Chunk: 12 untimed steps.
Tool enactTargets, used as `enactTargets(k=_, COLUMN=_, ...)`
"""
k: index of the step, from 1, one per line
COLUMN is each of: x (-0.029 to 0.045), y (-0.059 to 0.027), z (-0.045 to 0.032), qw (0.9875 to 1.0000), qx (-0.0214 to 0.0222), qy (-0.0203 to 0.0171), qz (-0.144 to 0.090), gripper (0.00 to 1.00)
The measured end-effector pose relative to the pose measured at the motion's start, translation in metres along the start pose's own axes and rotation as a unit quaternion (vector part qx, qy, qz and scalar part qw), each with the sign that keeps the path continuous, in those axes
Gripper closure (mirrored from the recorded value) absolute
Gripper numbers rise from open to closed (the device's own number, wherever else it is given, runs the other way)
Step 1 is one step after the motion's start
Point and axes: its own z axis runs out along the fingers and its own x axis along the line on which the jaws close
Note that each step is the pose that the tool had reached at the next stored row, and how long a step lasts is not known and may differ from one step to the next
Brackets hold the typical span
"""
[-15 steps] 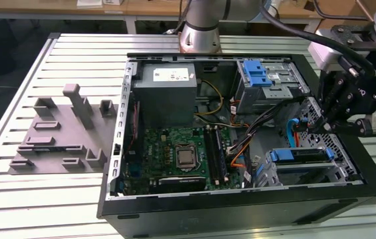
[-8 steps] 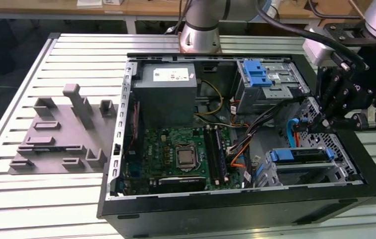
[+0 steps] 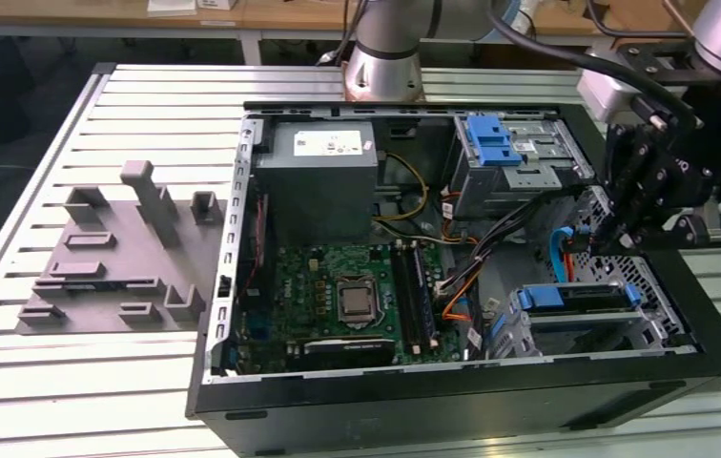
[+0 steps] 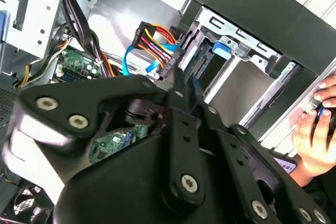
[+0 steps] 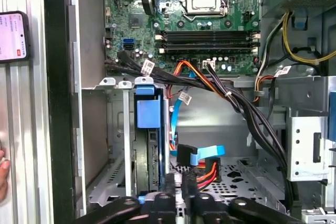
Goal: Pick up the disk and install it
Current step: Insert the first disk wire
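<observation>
The disk (image 3: pixel 573 298) sits in the lower drive cage of the open computer case (image 3: pixel 463 391), at the exterior view's right, with its blue carrier facing up. In the first wrist view, the disk (image 5: pixel 152 156) stands edge-on in the bay under its blue tab. That blue tab of the disk (image 4: pixel 223 50) also shows in the second wrist view. My gripper (image 3: pixel 618 239) hangs just above and beside that cage. Its fingers (image 5: pixel 169 192) are close together, shut, with nothing seen between them. A black-and-blue cable connector (image 5: pixel 191 156) lies just past the gripper (image 5: pixel 180 182) and its tips (image 4: pixel 178 82).
Bundled cables (image 5: pixel 236 103) cross the case between motherboard (image 3: pixel 348 296) and cage. A grey power supply box (image 3: pixel 316 157) and an upper drive cage (image 3: pixel 513 153) stand at the back. A grey fixture (image 3: pixel 119 248) lies on the table. A person's hand (image 4: pixel 315 129) and a phone (image 5: pixel 13 35) are beside the case.
</observation>
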Motion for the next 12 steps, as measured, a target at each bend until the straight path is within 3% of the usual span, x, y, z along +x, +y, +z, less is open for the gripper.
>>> enactTargets(k=1, x=-0.0012, y=0.0000, z=0.0003, qw=1.0000, qx=0.0001, qy=0.0004, qz=0.000, gripper=0.83)
enactTargets(k=2, x=-0.0024, y=0.0001, z=0.0007, qw=1.0000, qx=0.0001, qy=0.0004, qz=0.000, gripper=0.76)
enactTargets(k=12, x=-0.0087, y=0.0006, z=0.0074, qw=1.0000, qx=0.0001, qy=0.0006, qz=0.000, gripper=0.76)
